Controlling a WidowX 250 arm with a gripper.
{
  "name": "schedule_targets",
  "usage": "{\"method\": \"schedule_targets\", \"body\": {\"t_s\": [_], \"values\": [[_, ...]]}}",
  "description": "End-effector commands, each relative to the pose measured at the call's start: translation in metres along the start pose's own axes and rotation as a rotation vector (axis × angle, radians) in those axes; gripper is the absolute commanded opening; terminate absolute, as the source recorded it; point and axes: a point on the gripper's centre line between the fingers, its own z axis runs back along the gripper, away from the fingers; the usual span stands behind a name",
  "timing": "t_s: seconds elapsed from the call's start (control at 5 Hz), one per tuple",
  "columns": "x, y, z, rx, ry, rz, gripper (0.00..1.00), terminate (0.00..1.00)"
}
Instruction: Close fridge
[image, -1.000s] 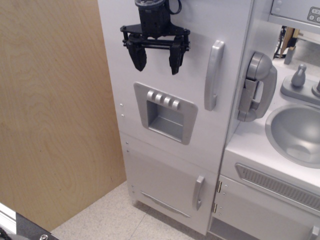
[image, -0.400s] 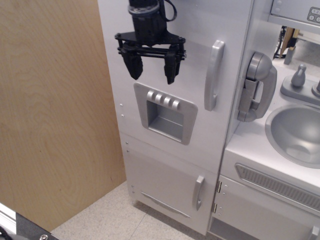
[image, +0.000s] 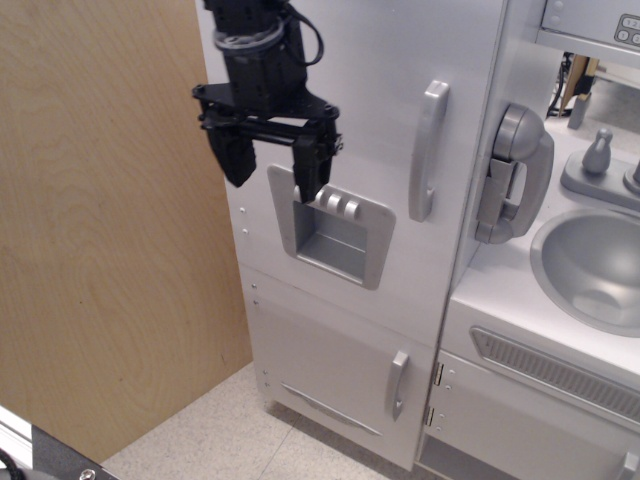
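Note:
The fridge (image: 380, 110) is a tall white toy-kitchen cabinet. Its tall door lies flush with the cabinet front. The door has a long vertical grey handle (image: 428, 150) and a grey dispenser panel (image: 335, 225). My black gripper (image: 275, 170) hangs in front of the door's left part, fingers pointing down and spread apart, holding nothing. Its right finger (image: 312, 170) overlaps the dispenser panel's upper left corner. Its left finger (image: 236, 158) is near the door's left edge.
A smaller lower door with a short grey handle (image: 398, 385) sits below. A grey toy phone (image: 512, 175) hangs to the right. A grey sink (image: 600, 265) with a faucet lies further right. A plywood wall (image: 110, 220) stands on the left.
My gripper has moved down and to the left across the door, from above the dispenser panel to its upper left corner. It stays open. The door looks unchanged.

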Motion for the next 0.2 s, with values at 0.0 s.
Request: {"method": "schedule_targets", "body": {"t_s": [0.0], "values": [[0.0051, 0.0033, 0.0173, 0.006, -0.049, -0.011, 1.00, 1.00]]}}
